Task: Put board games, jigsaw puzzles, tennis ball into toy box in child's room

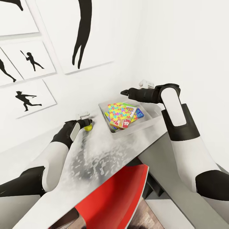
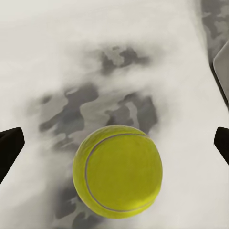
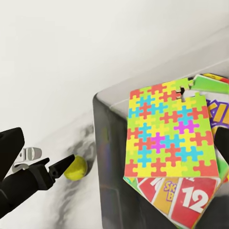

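Yellow-green tennis ball [image 2: 117, 171] lies between spread left fingers [image 2: 9, 148], untouched.

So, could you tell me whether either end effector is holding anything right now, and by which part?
Nothing is held. The left end effector is open, its fingers either side of the tennis ball but apart from it.

Jigsaw puzzle [image 3: 169, 131] atop toy box [image 3: 102, 157] contents

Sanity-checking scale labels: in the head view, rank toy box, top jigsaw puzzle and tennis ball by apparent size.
1. toy box, clearly largest.
2. jigsaw puzzle, lying on top of the games inside the box.
3. tennis ball, smallest, at the left gripper and partly hidden by it.
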`<state>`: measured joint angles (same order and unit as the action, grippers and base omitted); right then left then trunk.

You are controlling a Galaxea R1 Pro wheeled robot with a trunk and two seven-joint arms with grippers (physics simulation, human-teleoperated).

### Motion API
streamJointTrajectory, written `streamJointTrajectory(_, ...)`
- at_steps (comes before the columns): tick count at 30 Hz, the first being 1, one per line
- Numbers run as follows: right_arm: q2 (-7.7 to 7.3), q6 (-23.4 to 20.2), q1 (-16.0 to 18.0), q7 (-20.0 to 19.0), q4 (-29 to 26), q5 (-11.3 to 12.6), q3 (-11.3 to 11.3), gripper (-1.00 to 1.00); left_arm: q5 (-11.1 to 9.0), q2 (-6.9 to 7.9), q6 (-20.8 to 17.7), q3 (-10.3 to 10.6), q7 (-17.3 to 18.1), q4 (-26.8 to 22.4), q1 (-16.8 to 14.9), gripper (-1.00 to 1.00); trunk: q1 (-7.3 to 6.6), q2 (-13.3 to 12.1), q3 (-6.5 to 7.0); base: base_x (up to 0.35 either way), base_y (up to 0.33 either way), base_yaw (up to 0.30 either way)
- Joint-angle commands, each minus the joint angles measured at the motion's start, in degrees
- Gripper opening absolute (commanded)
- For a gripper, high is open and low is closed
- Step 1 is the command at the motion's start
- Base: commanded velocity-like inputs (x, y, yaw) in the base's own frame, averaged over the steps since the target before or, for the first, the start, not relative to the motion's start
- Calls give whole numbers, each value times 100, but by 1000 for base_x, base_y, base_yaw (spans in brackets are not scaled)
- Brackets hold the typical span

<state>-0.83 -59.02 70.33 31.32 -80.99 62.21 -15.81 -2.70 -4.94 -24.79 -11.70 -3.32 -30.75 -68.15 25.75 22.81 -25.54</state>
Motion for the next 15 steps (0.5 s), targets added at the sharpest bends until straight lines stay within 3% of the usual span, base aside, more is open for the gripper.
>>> streamJointTrajectory(1,-5,-4,7,58,-4,54,-10,100,-29,-10,-24,-25,-20,-10,-3,100,3,11,-19,0,0,0)
streamJointTrajectory(15,4,-12,21,67,-471,65,28,100,-36,-16,0,-18,-20,-10,-5,100,3,11,-149,0,0,0)
